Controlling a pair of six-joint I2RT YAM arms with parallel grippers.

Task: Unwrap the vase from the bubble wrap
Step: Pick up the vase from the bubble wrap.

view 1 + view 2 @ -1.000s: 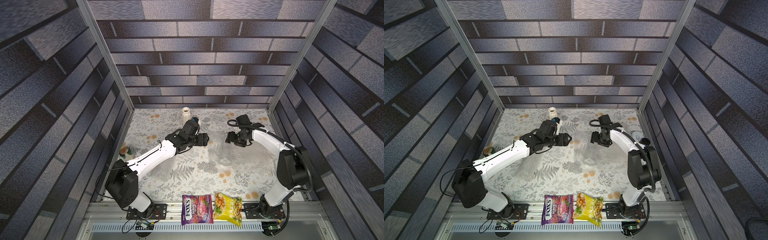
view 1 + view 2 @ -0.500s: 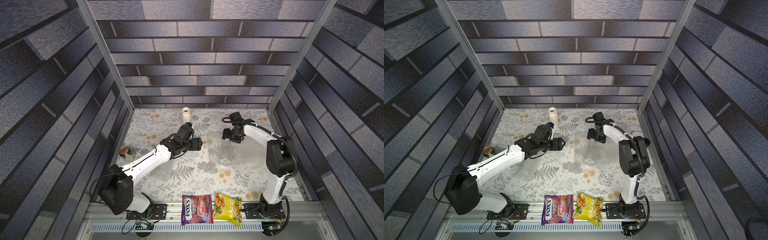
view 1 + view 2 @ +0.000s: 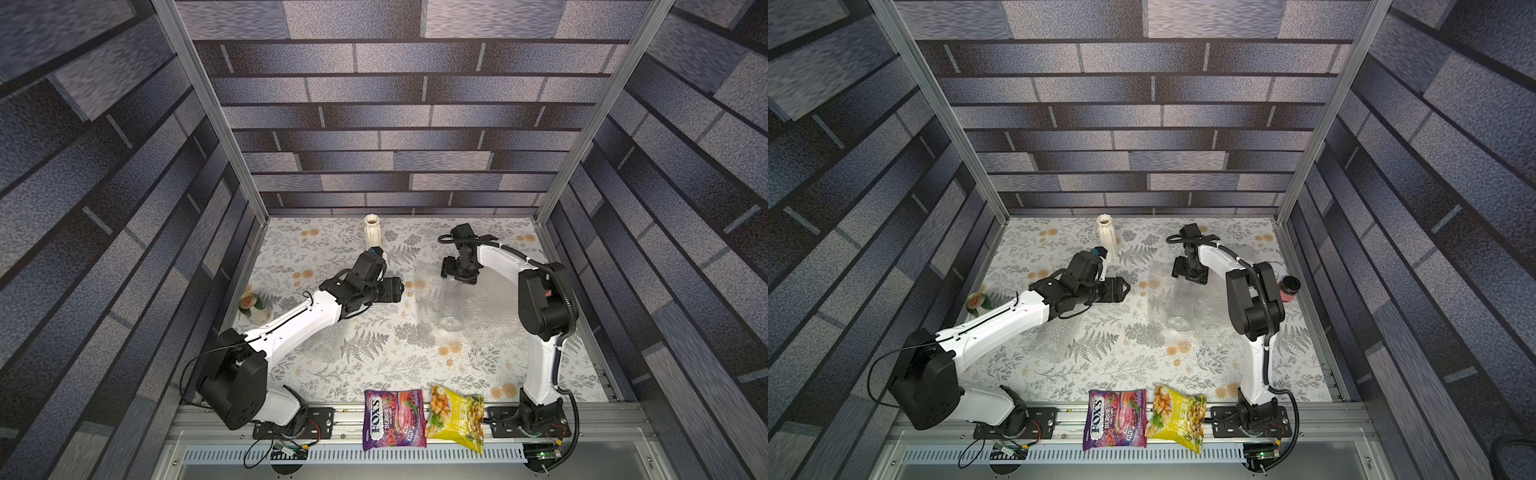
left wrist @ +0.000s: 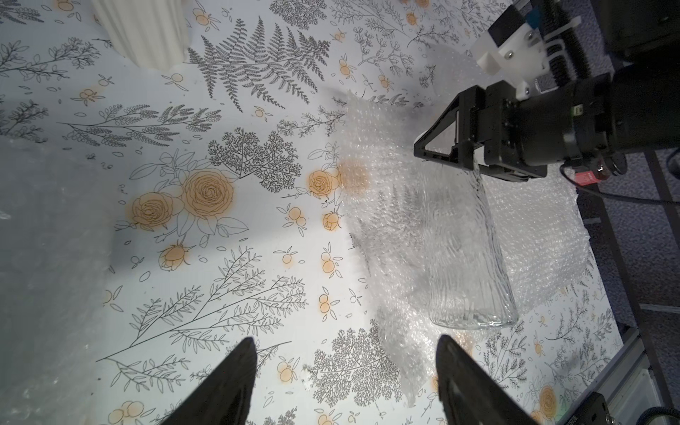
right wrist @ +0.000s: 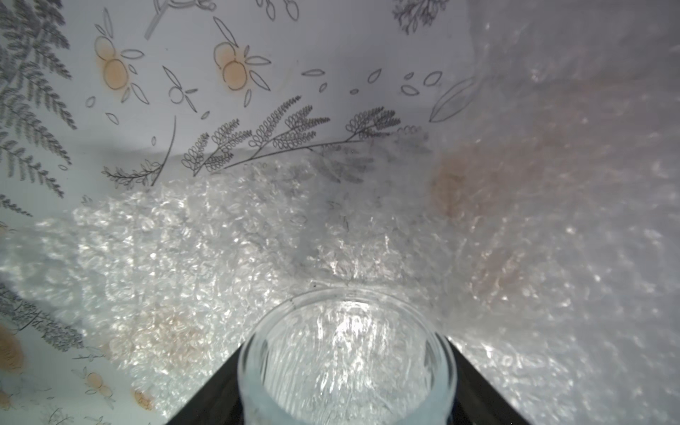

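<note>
Plainly, my right end effector (image 3: 458, 277) clasped glass vase (image 3: 451, 307) at mouth; long axis ran toward my base, over bubble wrap (image 4: 533, 235); left end effector (image 4: 346, 340), farther, gaped empty.

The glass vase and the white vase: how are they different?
The glass vase is see-through; the white vase is solid white. The glass vase rests on bubble wrap with the right claw around its mouth; the white vase stands alone at the back, untouched. Both are bare of wrap.
</note>
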